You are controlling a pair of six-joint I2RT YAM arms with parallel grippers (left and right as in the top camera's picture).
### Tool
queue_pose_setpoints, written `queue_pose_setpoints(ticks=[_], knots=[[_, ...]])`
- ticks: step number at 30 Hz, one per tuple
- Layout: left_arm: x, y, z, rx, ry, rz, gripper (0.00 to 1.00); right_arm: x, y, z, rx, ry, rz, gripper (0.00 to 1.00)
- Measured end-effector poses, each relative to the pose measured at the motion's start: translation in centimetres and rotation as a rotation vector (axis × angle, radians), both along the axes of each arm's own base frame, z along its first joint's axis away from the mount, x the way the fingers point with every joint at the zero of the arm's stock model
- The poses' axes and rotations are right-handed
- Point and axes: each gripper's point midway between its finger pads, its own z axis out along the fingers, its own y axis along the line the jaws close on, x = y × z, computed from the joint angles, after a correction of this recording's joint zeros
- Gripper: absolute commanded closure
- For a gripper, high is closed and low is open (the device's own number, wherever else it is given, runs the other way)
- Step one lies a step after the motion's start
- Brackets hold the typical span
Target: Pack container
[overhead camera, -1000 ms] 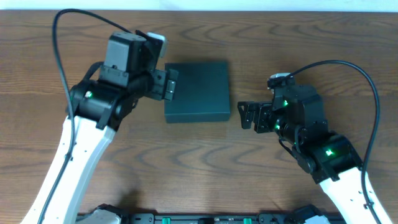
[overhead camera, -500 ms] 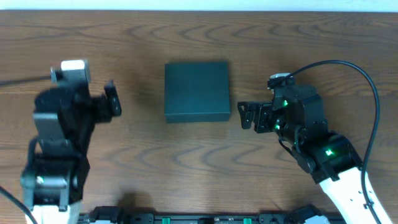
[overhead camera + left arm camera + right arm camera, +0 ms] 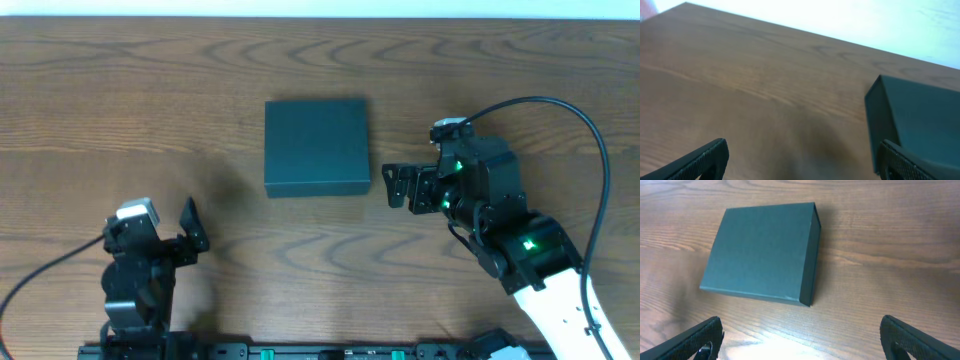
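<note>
The container (image 3: 316, 146), a square dark teal-black box, lies flat and closed on the table.

You have withdrawn the left gripper (image 3: 193, 228) from the left side of the container (image 3: 316, 145), where it stood just beside the box one second ago. It now sits close to the near edge of the table (image 3: 300, 280), toward the near left corner and well apart from the container. The left arm, previously stretched across the table's left half, is now folded back at that near edge.
</note>
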Motion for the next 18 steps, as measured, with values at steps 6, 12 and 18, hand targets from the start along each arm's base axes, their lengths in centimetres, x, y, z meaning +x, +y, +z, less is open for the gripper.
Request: queue_pose_setpoints(ticks=[6, 12, 18], knots=[[-0.6, 0.1, -2.3, -0.013, -0.016, 0.011, 0.05, 0.0, 0.0, 0.0, 0.0, 0.0, 0.0, 0.01], [-0.7, 0.1, -4.2, -0.032, -0.018, 0.018, 0.05, 0.0, 0.0, 0.0, 0.0, 0.0, 0.0, 0.01], [-0.6, 0.2, -4.3, -0.044, -0.056, 0.023, 0.05, 0.0, 0.0, 0.0, 0.0, 0.0, 0.0, 0.01]])
